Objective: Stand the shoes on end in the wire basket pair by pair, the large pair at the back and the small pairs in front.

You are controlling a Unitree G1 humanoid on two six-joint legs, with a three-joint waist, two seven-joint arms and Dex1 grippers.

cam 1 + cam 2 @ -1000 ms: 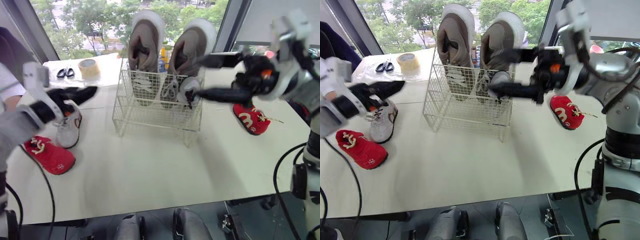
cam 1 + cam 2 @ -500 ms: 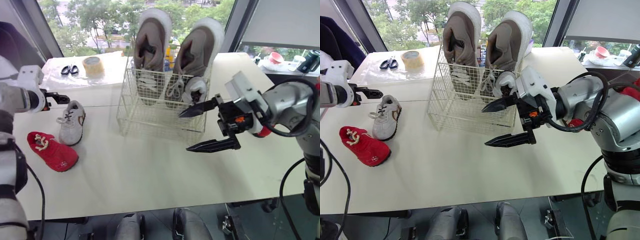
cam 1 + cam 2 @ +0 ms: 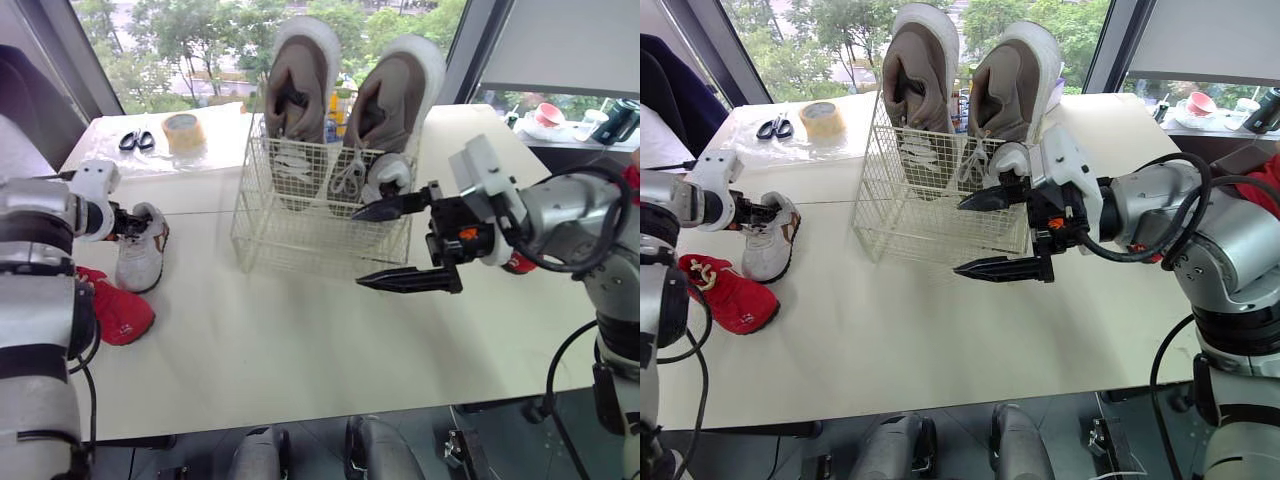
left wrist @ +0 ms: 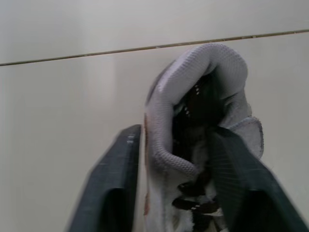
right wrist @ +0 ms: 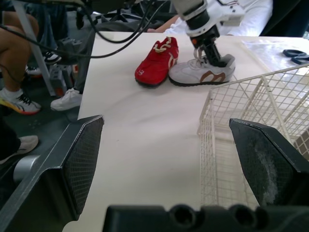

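My right gripper [image 3: 358, 248]: blk fingers, white body. Big taupe suede shoes [image 3: 295, 80] w/ white soles; white wire basket [image 3: 300, 235]; small pale-grey sneaker [image 3: 140, 255], brown trim; small red shoe [image 3: 125, 315], cream laces.

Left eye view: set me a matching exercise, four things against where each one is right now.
1 large brown pair
2 loose grey shoe
3 tape roll
4 right gripper

A on the table, at the left gripper
B open, in front of the wire basket
C on end at the basket's back
D beside the scissors

Pairs: 1-C, 2-A, 3-D, 4-B.
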